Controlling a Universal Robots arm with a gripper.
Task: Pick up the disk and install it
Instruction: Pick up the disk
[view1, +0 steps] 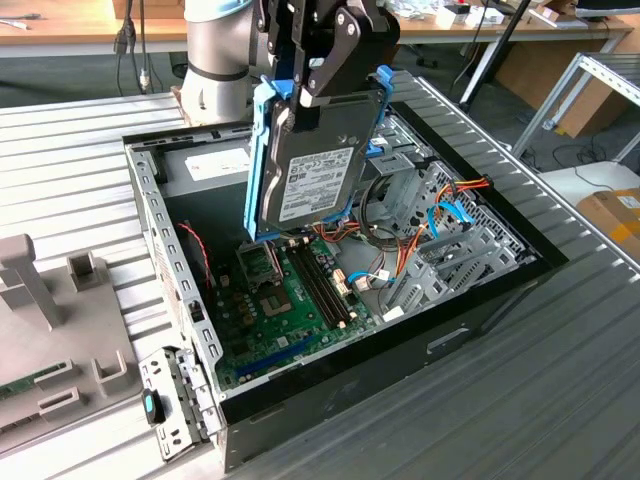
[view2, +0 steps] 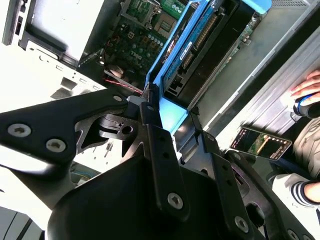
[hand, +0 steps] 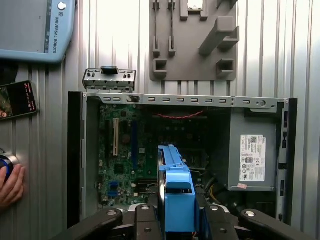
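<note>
The gripper (view1: 302, 93) clamps disk (view1: 318, 172) above open case (view1: 400, 372) — cables (view1: 452, 190) beside

Silver-grey disk (view1: 318, 170) with a white label and bright blue frame; green motherboard (view1: 275, 320) beneath it; black gripper (view1: 308, 90) above it.

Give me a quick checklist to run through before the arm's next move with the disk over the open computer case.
1. Grip: ok, the gripper is shut on the disk at its blue frame.
2. Disk above the open computer case: ok.
3. Disk installed: not ok, it hangs upright in the air.
4. Gap between the disk's lower edge and the motherboard: cannot tell.
5. Person's hand outside the case: ok, it rests on the table beside it.
</note>
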